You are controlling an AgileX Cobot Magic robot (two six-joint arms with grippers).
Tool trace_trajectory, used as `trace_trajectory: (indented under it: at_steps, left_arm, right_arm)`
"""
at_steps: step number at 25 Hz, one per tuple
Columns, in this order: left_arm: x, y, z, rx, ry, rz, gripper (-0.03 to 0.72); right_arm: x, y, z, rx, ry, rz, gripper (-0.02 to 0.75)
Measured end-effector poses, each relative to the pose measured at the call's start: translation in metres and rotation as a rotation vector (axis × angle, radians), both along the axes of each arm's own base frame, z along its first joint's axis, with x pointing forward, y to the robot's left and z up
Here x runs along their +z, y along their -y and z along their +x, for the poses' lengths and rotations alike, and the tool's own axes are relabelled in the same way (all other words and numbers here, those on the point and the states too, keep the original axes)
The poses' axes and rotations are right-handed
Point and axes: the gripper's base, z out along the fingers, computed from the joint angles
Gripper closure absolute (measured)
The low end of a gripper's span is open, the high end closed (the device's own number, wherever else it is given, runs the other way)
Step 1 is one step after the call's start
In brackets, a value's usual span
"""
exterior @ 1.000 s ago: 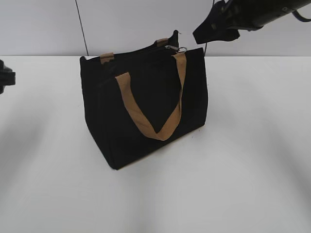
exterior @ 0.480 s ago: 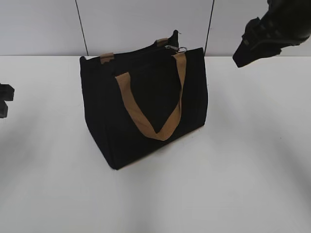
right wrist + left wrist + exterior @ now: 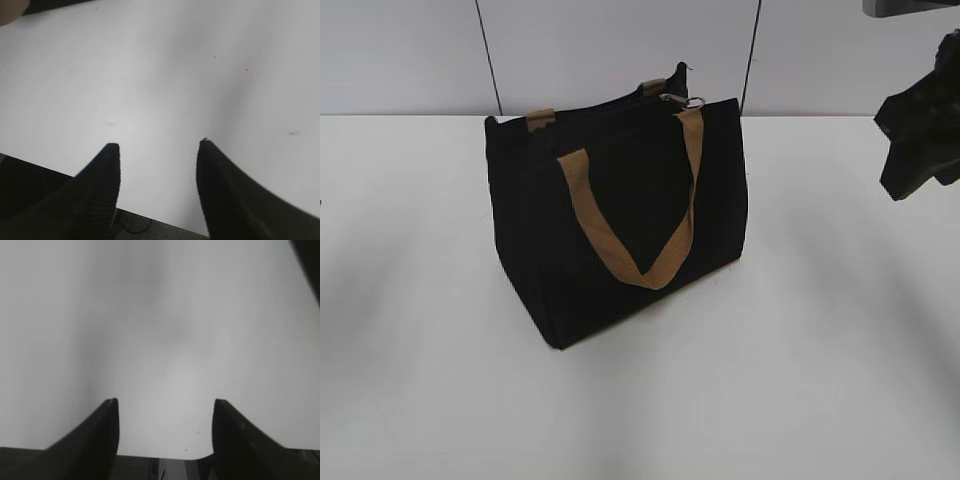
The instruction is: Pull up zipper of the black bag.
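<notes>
1. The left gripper (image 3: 165, 407) does not show in the exterior view. Its wrist view shows both fingers spread apart over bare white bench (image 3: 160, 330), with nothing between them. It is clear of the bag, so it plays no part in bracing the fabric at this moment.

2. The black bag (image 3: 620, 220) stands upright on the bench (image 3: 800, 380), left of centre, one corner turned toward the camera. Its boxy shape keeps the top seam level and reachable from above.

3. A tan strap handle (image 3: 645, 225) hangs slack down the near face of the bag, and the stubs of a second one poke up at the back edge. Lying flat, the near strap leaves the top seam unobstructed.

4. The zipper (image 3: 692, 101) sits at the bag's top right corner, its silver ring pull resting at the end of the zip line, beside the root of the near strap. Whether the zip line is closed along its length cannot be told from this angle.

5. The right gripper (image 3: 159, 147) hangs well to the right of the bag, above the bench. Its fingers are parted and hold nothing. From there it would have to travel back to the bag's top right corner to take the ring.
</notes>
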Motion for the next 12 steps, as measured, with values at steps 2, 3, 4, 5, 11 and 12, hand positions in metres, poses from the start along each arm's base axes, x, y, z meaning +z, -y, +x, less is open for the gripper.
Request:
trace_trajectory:
  at_steps: [2, 3, 4, 5, 11, 12]
  left_arm:
    - [0.004, -0.002, -0.006, -0.001, -0.022, 0.005, 0.247]
    - [0.007, -0.002, -0.010, -0.004, -0.026, 0.007, 0.247]
    - [0.010, -0.003, -0.013, -0.006, -0.028, 0.008, 0.247]
    - [0.013, -0.004, -0.017, -0.009, -0.026, 0.009, 0.248]
    - [0.032, -0.009, -0.033, -0.034, 0.034, 0.000, 0.247]
    - [0.033, -0.010, -0.036, -0.035, 0.036, 0.000, 0.247]
  right_arm:
    - [0.000, 0.007, 0.002, -0.034, -0.001, -0.008, 0.359]
    - [0.000, 0.012, 0.003, -0.057, -0.002, -0.009, 0.359]
    - [0.001, 0.019, 0.004, -0.088, 0.000, -0.009, 0.359]
    - [0.001, 0.028, 0.005, -0.122, 0.001, -0.010, 0.359]
    - [0.004, 0.073, 0.007, -0.287, 0.005, -0.010, 0.359]
    - [0.003, 0.077, 0.002, -0.300, 0.002, -0.010, 0.359]
